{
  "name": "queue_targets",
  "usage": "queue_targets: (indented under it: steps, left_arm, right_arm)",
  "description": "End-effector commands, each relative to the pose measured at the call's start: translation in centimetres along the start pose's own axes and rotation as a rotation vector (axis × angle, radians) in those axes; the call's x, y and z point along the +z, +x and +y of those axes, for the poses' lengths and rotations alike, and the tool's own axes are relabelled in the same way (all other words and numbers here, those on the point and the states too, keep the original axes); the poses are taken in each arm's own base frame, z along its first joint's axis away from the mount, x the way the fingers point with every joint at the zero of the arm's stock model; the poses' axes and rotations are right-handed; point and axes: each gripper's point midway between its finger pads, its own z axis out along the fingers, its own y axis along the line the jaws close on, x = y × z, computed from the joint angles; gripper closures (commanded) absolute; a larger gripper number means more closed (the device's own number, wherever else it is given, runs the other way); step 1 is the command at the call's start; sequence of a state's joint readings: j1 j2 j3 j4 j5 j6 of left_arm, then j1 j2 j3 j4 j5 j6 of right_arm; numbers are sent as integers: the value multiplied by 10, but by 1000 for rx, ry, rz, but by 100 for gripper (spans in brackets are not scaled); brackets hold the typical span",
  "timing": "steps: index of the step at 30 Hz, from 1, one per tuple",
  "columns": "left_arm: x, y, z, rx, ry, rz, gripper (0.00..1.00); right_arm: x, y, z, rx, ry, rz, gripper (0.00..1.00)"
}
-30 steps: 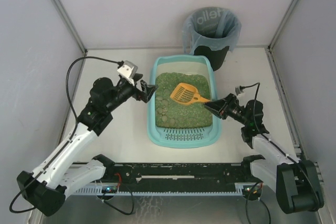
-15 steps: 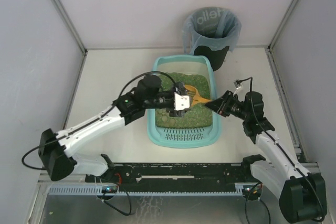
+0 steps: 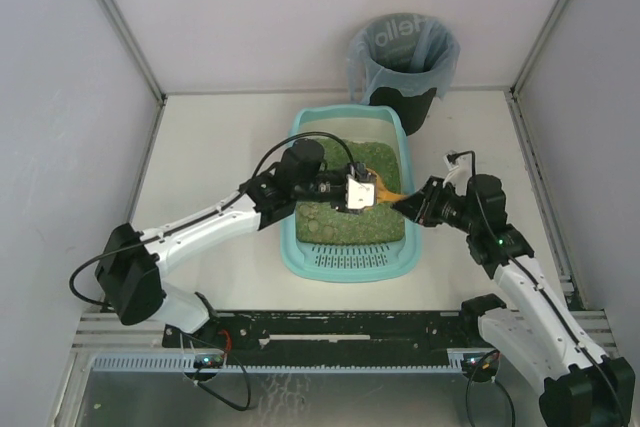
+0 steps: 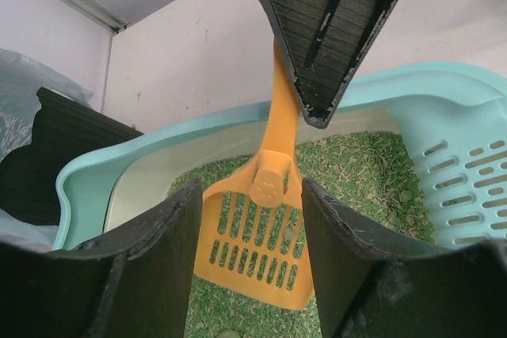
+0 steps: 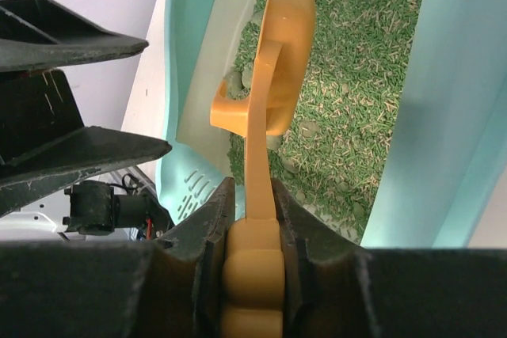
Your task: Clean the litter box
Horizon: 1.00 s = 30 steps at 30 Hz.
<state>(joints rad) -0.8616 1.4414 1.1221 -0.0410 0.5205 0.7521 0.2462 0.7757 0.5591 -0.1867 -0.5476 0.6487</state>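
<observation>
My right end effector point(image 5: 252, 195) grips the scoop point(image 5: 285, 45) by its handle (light, stiff plastic, I'd judge), my left end effector point(image 4: 249, 187) parted over the litter box point(image 4: 444, 89).

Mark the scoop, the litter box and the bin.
scoop point(image 4: 255, 244): left wrist view, slotted blade.
litter box point(image 3: 348, 260): top external view, grille ledge.
bin point(image 3: 402, 108): top external view, black front wall.

Bright, even, diffuse light from above; only faint soft shadows on the table point(image 3: 200, 137); wrist views sharp mid-frame, dark and soft in the foreground.
</observation>
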Motion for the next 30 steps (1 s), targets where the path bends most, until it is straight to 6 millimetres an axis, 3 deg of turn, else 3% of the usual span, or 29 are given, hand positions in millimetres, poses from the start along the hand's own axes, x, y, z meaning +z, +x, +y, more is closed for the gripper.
queue_targets:
  steps: [1, 14, 20, 26, 29, 30]
  left_arm:
    - [3, -41, 31, 71, -54, -112, 44]
    - [20, -28, 17, 11, 31, -107, 51]
    - [24, -26, 13, -1, 61, -101, 69]
    - [23, -23, 12, 4, 74, -78, 97]
    - [22, -23, 13, -1, 69, -73, 100]
    - [22, -24, 14, -5, 62, -76, 100]
  right_arm:
    - [-8, -18, 20, -83, -33, -48, 100]
    - [-16, -24, 33, -103, -50, -61, 100]
    - [-16, -25, 39, -103, -70, -60, 100]
    - [-18, -28, 43, -106, -79, -68, 100]
    - [-18, -30, 44, -110, -79, -78, 100]
    - [-18, -32, 43, -110, -72, -88, 95]
